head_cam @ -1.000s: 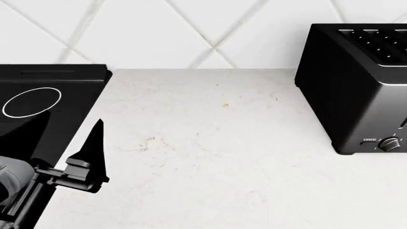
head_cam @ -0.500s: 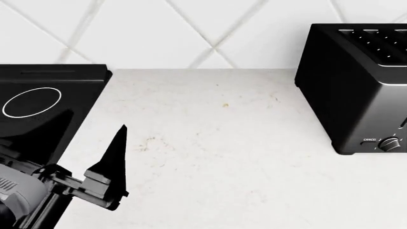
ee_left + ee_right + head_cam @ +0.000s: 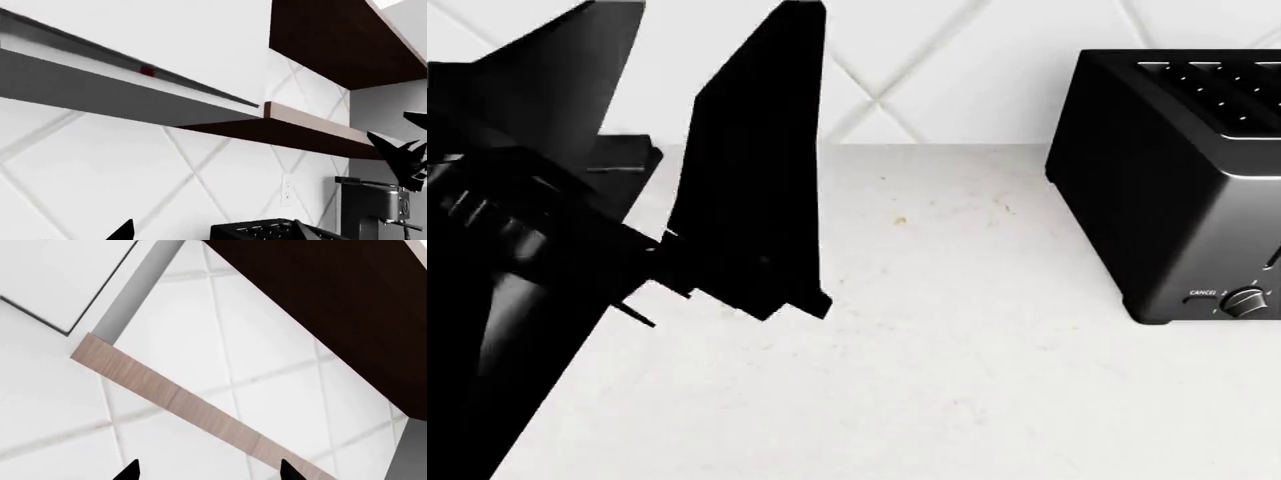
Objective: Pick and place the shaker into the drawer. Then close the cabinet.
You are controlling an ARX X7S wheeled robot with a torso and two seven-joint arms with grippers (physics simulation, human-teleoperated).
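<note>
My left gripper (image 3: 681,120) looms large and black before the head camera, fingers apart and holding nothing, above the speckled pale countertop (image 3: 961,380). Beyond sits the boxy black toaster (image 3: 1168,170). Only my left wrist view shows a coffee machine (image 3: 373,210). My right gripper (image 3: 207,471) shows two separated fingertips. No view shows the shaker or drawer.

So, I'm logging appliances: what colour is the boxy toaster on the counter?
Black: the boxy slotted toaster has white dial lettering, clearest in the head view.
</note>
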